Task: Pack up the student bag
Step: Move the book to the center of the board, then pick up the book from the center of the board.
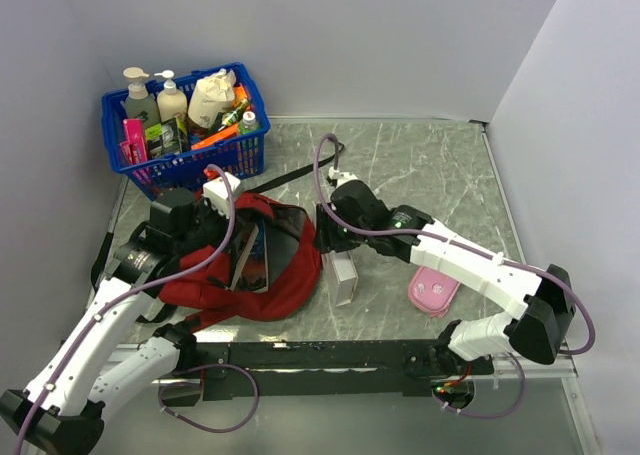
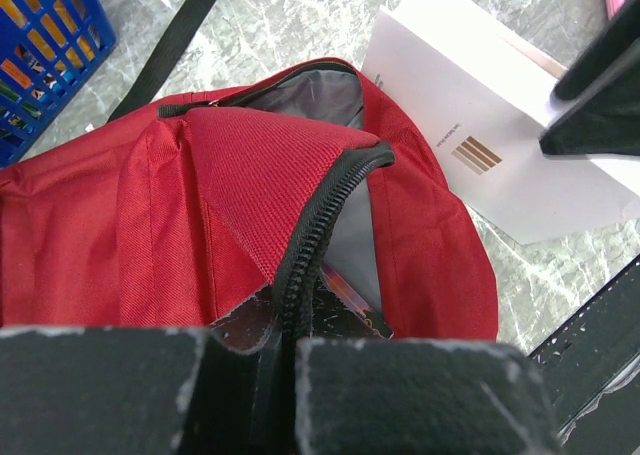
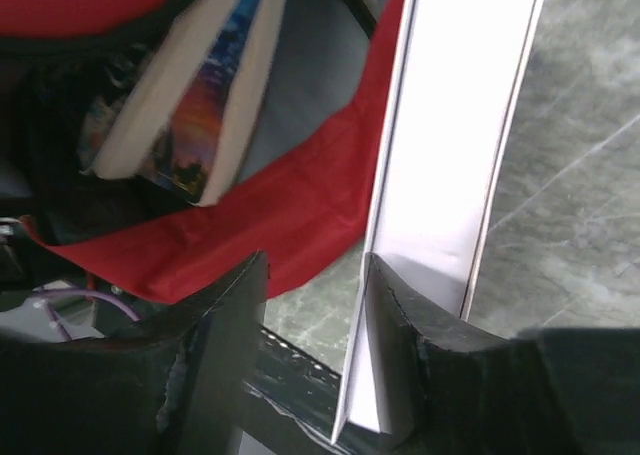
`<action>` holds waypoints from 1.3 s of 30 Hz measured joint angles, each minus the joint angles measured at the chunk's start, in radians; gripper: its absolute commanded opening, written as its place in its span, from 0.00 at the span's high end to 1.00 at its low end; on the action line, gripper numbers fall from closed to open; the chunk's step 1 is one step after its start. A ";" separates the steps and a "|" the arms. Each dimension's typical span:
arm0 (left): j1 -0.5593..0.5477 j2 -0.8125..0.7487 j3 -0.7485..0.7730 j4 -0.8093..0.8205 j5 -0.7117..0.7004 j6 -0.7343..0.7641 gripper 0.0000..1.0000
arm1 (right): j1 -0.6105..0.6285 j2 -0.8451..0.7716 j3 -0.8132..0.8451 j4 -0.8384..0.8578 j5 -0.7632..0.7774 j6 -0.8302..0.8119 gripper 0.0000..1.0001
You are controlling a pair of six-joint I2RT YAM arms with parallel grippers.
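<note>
The student bag (image 1: 285, 280) lies open near the table's front, dark red with a black zipper. A book (image 1: 250, 258) stands inside it, its colourful cover (image 3: 200, 105) showing in the right wrist view. My left gripper (image 2: 285, 325) is shut on the bag's zipper edge (image 2: 320, 215) and holds the opening up; in the top view this gripper (image 1: 225, 207) is at the bag's far left rim. A white box (image 1: 343, 277) stands just right of the bag. My right gripper (image 3: 315, 285) is open, and the white box (image 3: 450, 155) rests against its right finger.
A blue basket (image 1: 250, 145) of bottles stands at the back left. A pink case (image 1: 433, 292) lies on the marble table, right of the white box. A black bag strap (image 1: 290, 178) trails behind the bag. A black rail (image 1: 330, 355) runs along the near edge.
</note>
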State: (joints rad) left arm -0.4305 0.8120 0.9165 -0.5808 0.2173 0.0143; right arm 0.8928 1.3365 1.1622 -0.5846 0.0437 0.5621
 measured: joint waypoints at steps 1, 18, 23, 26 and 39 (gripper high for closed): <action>0.000 -0.002 0.000 0.000 0.000 0.000 0.99 | 0.003 0.000 0.019 -0.013 0.006 -0.002 0.00; 0.000 -0.008 0.000 0.000 -0.002 0.000 0.99 | 0.053 0.113 0.171 -0.223 0.312 -0.014 0.00; 0.001 -0.026 0.000 -0.008 -0.003 0.000 0.99 | 0.056 0.170 0.171 -0.227 0.316 -0.014 0.00; 0.002 -0.035 0.000 -0.008 -0.005 0.000 0.99 | 0.056 0.189 0.171 -0.220 0.317 -0.020 0.10; 0.005 -0.040 0.000 -0.011 -0.004 0.000 0.99 | 0.038 0.247 0.140 -0.181 0.336 0.002 0.80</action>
State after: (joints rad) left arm -0.4255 0.7723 0.9165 -0.5922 0.2131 0.0147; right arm 0.9306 1.5837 1.3022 -0.7658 0.3801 0.5644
